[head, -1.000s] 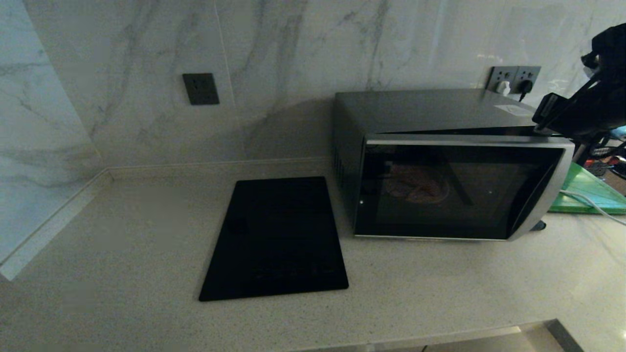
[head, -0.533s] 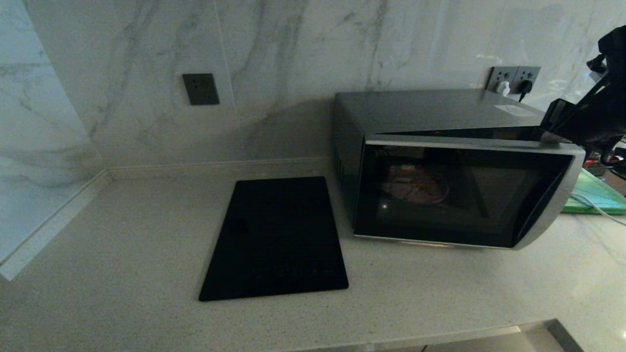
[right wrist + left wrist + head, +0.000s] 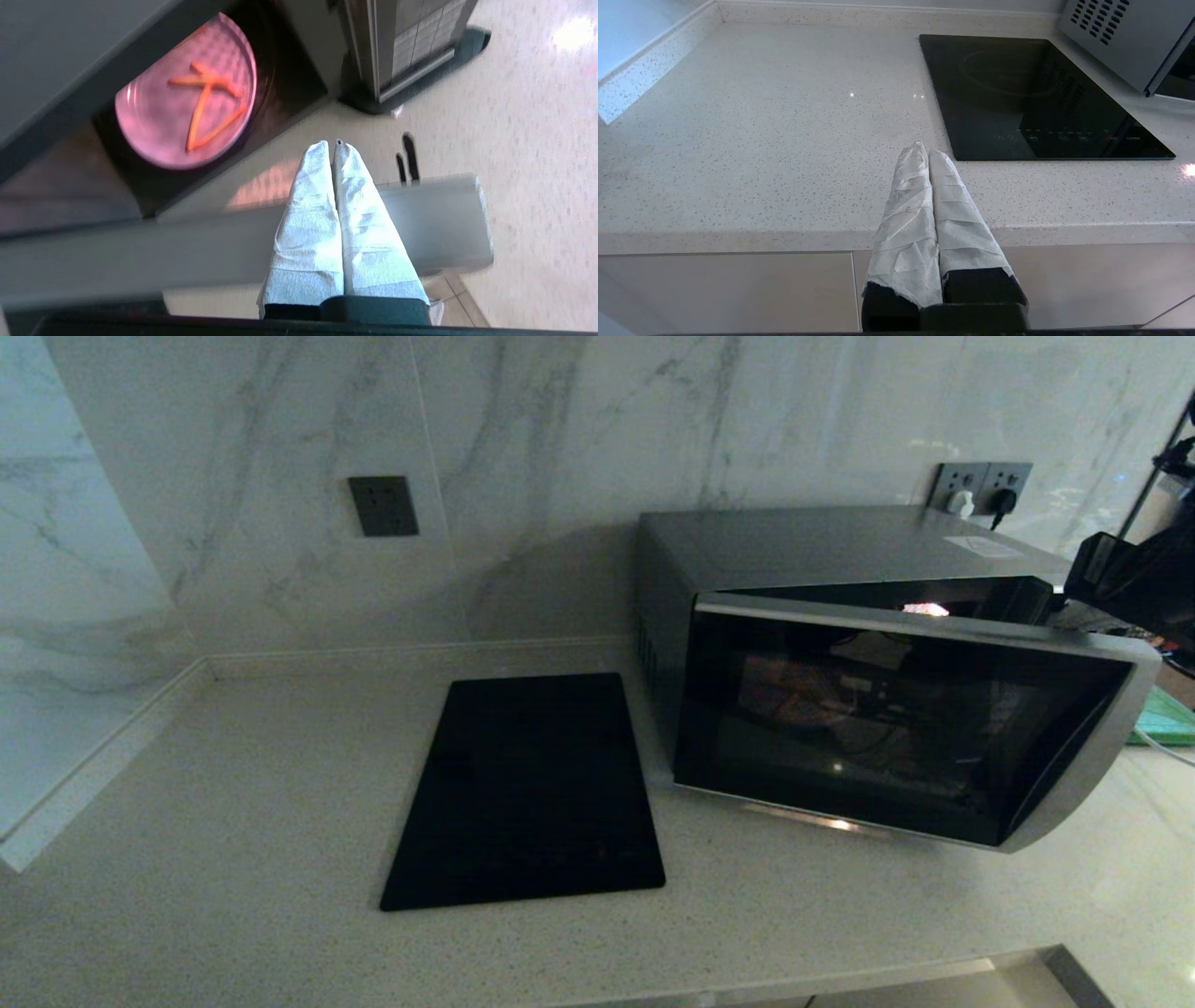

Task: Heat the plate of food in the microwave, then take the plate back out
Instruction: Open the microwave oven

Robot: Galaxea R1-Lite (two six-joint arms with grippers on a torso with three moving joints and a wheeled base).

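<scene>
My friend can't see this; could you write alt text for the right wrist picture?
A lavender plate of food sits inside the microwave, seen past its partly open door. The right gripper, fingers shut, is poised over the door's top edge.

Nothing here can be read: the white sticker on top of the microwave is too small to make out.
</scene>
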